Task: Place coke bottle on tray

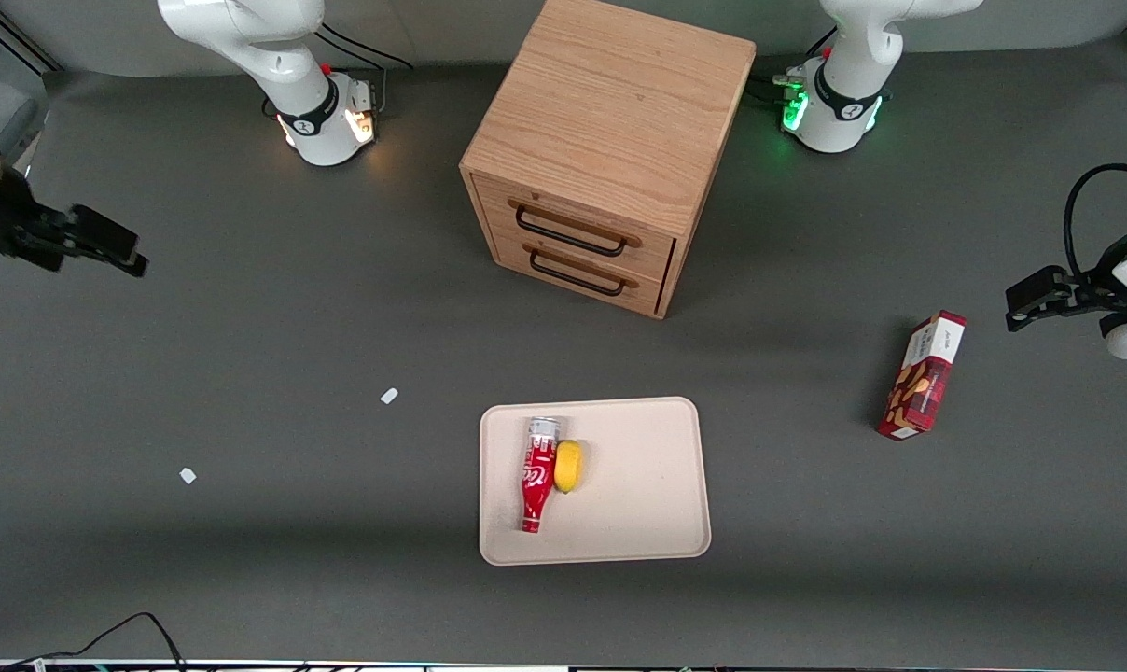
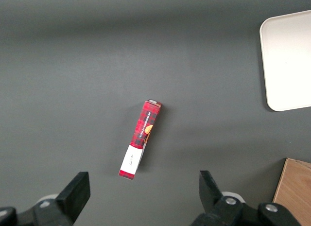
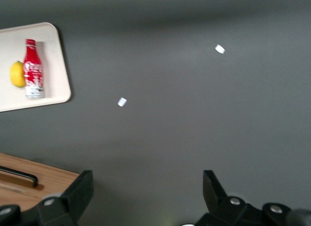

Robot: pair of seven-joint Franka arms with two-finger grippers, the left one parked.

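Bottle (image 1: 537, 474): lying on tray (image 1: 652, 504) — we judge placement done.
Gripper (image 1: 106, 245): empty, fingers spread, near working arm's table edge — next: park.

arm (image 1: 246, 37): glossy white rounded shell, black joint ring | base (image 1: 326, 121): white, amber light, small red button, black cables trailing | gripper (image 3: 146, 199): matte black angular fingers (image 3: 77, 192), round silver screws on black body, at working arm's end of table

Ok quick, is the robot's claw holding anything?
Gripper: open, holding nothing, off at the working arm's end of the table; the coke bottle lies on the tray.
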